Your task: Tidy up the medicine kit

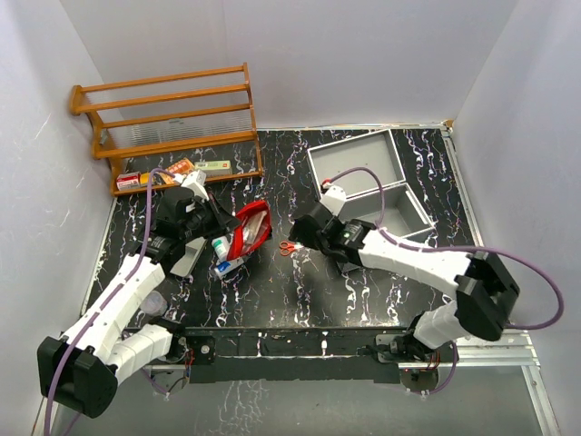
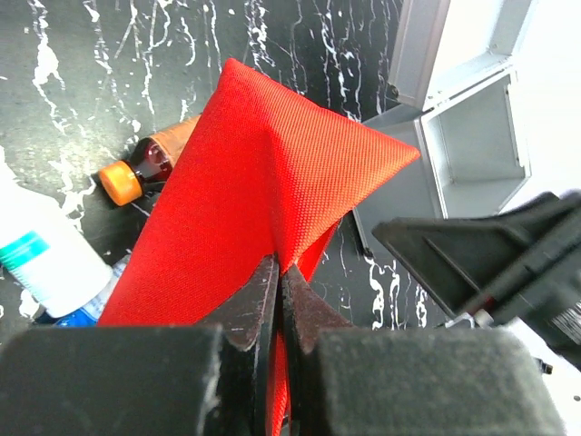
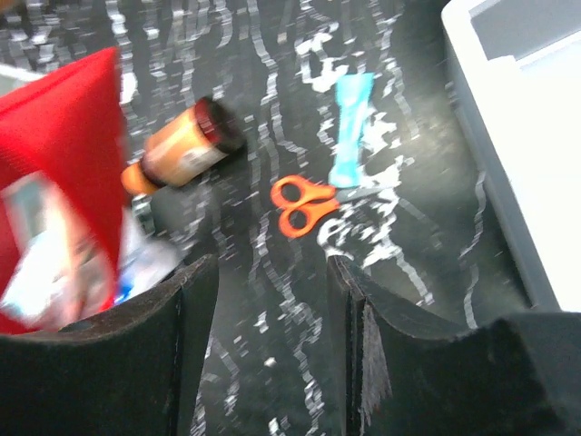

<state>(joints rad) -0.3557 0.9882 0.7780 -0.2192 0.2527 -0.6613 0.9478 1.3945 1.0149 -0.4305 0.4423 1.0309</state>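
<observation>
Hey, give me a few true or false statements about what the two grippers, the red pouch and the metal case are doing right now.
1. The left gripper is shut on the red pouch. True.
2. The right gripper holds the orange scissors. False: its jaws stand open and empty, and the scissors lie on the table ahead of them.
3. The medicine kit is closed. False: it lies open, lid folded back.
4. A brown bottle with an orange cap lies on the table beside the pouch. True.
</observation>
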